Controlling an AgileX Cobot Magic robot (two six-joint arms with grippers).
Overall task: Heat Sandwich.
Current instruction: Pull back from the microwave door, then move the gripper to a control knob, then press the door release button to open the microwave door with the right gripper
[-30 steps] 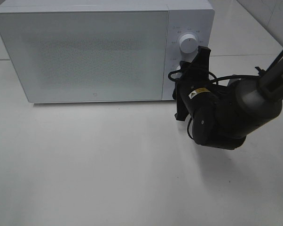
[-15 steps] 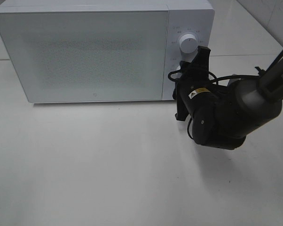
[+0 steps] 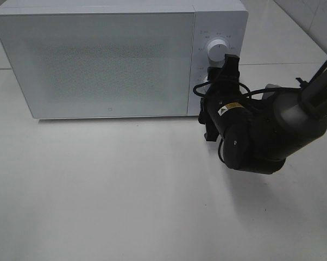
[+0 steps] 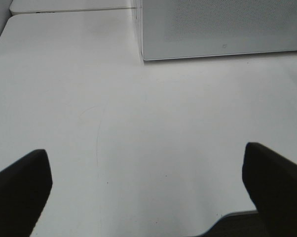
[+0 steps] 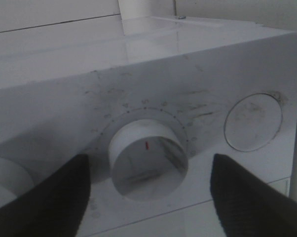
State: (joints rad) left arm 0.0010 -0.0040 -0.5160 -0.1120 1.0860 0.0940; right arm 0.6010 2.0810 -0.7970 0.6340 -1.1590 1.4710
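Your right fingers (image 5: 257, 197) stand spread either side of a dial (image 5: 148, 158) on the microwave (image 3: 98, 60), not touching it, your left fingers (image 4: 20, 187) hang wide apart over the white surface (image 4: 138, 138), and the sandwich shows in no view.

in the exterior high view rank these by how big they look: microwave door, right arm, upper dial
1. microwave door
2. right arm, though it is likely nearer the camera, which makes it look larger
3. upper dial
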